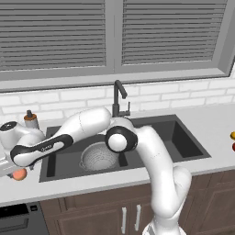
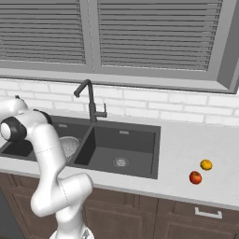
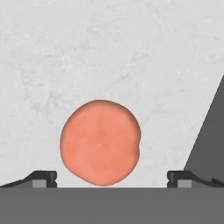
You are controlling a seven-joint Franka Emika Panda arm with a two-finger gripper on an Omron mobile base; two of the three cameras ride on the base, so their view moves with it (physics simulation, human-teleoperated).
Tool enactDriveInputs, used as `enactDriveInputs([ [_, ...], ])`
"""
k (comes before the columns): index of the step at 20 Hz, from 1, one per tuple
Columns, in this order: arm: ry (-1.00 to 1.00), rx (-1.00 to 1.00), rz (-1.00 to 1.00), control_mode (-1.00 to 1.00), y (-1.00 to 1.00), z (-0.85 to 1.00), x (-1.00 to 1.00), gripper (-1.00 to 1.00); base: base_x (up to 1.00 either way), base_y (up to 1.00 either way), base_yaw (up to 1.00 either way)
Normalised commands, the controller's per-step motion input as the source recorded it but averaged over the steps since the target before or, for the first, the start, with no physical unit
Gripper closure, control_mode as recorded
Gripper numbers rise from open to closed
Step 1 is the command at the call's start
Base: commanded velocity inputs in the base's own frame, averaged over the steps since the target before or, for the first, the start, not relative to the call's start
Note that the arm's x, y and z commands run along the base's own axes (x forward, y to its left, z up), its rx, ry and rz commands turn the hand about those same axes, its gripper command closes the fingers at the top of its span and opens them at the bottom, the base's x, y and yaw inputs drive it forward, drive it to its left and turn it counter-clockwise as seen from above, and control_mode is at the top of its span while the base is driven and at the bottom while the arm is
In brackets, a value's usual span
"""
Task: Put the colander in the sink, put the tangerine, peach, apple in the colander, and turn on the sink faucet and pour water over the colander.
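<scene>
The claw (image 3: 111,177) stood spread wide above the round salmon-pink peach (image 3: 100,142), which lay between its 2 fingertips (image 3: 41,178) on the pale bench (image 3: 109,52).

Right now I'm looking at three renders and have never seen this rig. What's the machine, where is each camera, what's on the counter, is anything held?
It is a simulated kitchen with a white robot arm on a driving base.

Two pictures come from cameras on the base, behind the arm to its left and right, looking down over the counter. The third comes from a camera on the hand, looking along the claw; the two dark tips at its bottom are its fingers.

The colander already sits in the sink, in the left basin, below the black faucet. The apple and tangerine lie on the counter right of the sink. The peach lies on the counter left of it, beside a soap dispenser.

Nothing is held. The claw is open, its tips wide on either side of the peach, which looks like the next pick.
</scene>
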Motion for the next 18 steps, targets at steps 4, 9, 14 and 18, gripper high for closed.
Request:
enactDriveInputs([
  [4,0.00,-0.05,0.00,-1.00,0.10,-0.15,0.06,-1.00,0.00,0.00,0.00],
  [9,0.00,-0.04,0.00,-1.00,0.10,-0.14,0.00,-1.00,0.00,0.00,0.00],
  [14,0.00,-0.03,0.00,-1.00,0.05,-0.07,0.03,-1.00,0.00,0.00,0.00],
  [18,0.00,-0.01,0.00,-1.00,0.00,-0.01,0.08,1.00,0.00,0.00,0.00],
])
